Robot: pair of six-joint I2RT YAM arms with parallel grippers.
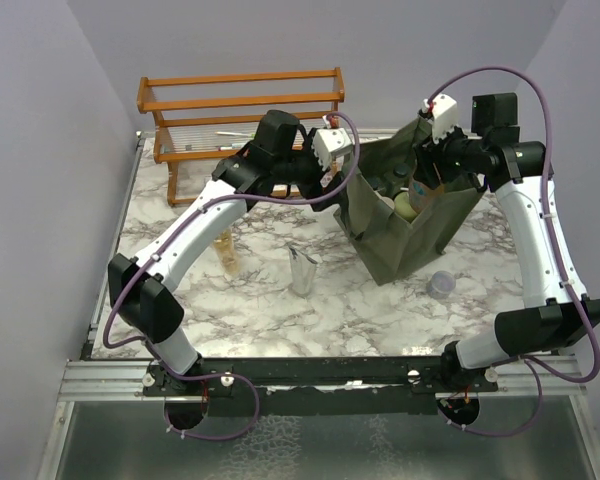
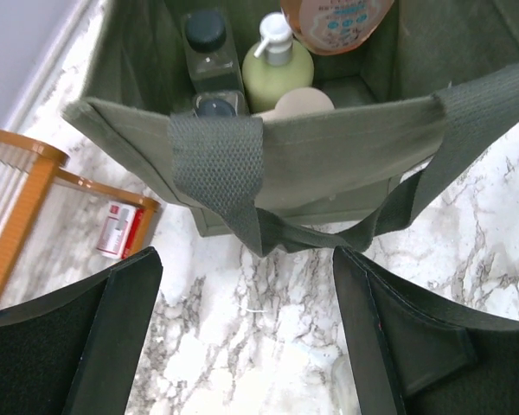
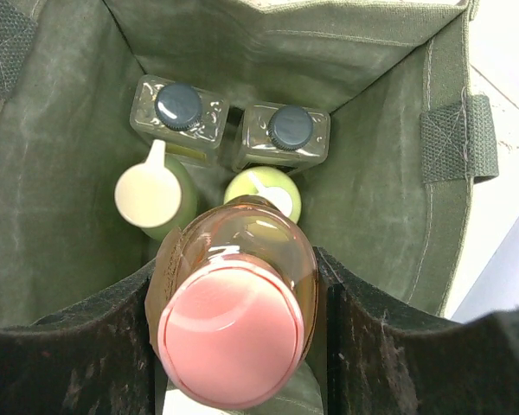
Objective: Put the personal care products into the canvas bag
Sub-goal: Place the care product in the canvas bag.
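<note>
The olive canvas bag (image 1: 405,235) stands open at the right of the table. My right gripper (image 3: 235,270) is over its mouth, shut on an amber-orange bottle (image 3: 233,324) with a pink cap, held upright. On the bag floor below stand two black-capped bottles (image 3: 179,108) and two pale green pump bottles (image 3: 151,194). My left gripper (image 2: 246,320) is open and holds nothing, high over the marble just outside the bag's left wall, facing its strap (image 2: 216,173). A silver tube (image 1: 302,270) stands mid-table. A beige bottle (image 1: 225,248) stands under the left arm.
An orange wooden rack (image 1: 240,100) runs along the back left. A small lavender jar (image 1: 441,284) sits in front of the bag. A little red and white box (image 2: 117,229) lies by the rack's foot.
</note>
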